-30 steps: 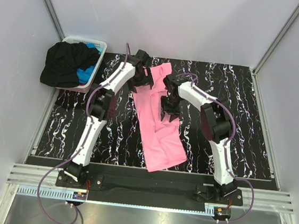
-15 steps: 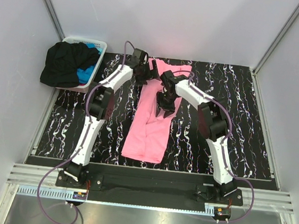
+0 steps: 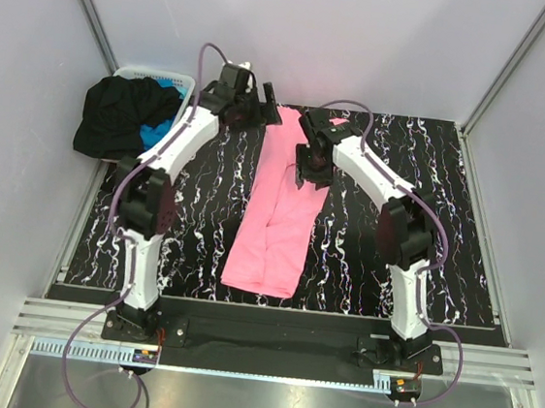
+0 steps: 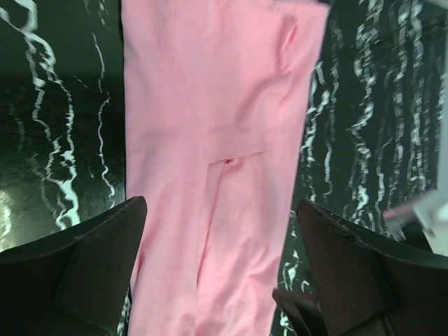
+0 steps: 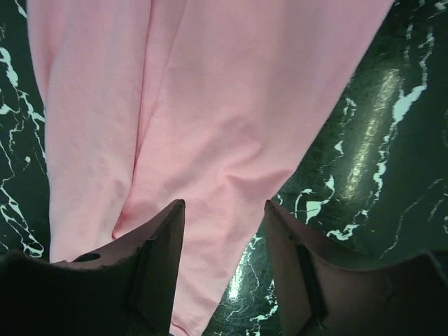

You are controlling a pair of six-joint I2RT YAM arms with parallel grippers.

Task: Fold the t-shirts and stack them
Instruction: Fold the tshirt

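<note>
Over the pink t-shirt [image 3: 269,233], left hand [image 4: 217,210] and right hand [image 5: 224,210] hover outstretched, fingers apart.

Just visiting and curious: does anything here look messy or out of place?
Yes. The black shirt spills over the rim of the basket at the far left, with the blue shirt bunched beside it. The pink shirt lies as a long, slanted strip.

Black marbled table [image 3: 445,232]: folded pink t-shirt [image 3: 275,224], white basket [image 3: 154,75].
</note>
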